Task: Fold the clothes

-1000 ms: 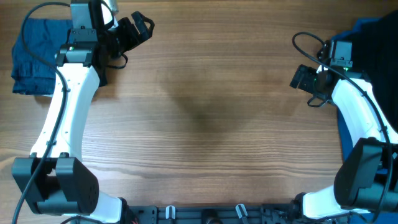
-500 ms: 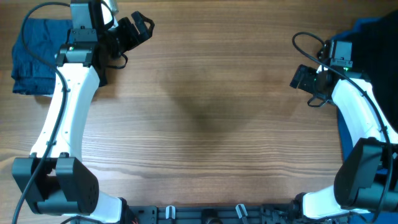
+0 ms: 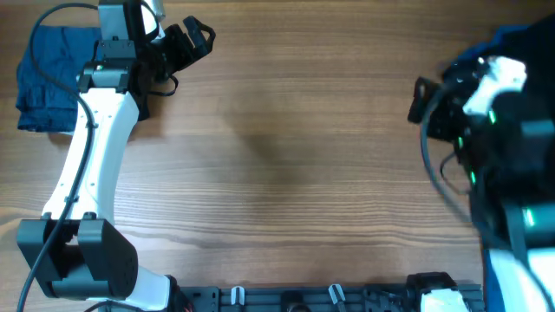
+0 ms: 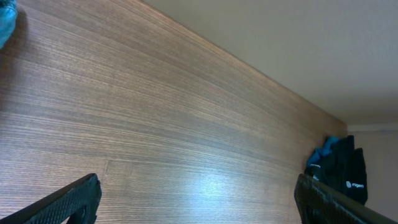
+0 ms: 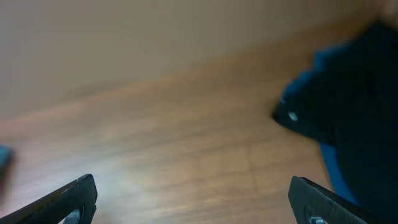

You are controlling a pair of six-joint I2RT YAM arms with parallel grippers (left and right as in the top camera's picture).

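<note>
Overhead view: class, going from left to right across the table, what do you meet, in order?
Folded blue garment → left gripper → wooden table → right gripper → pile of dark clothes at the right edge.

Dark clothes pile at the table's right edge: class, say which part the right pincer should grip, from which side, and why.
Probably the dark fold jutting from the clothes pile toward the table centre. Bring the open right pincer in low from that bare-wood side: this fold lies exposed, with the rest heaped behind it.
</note>
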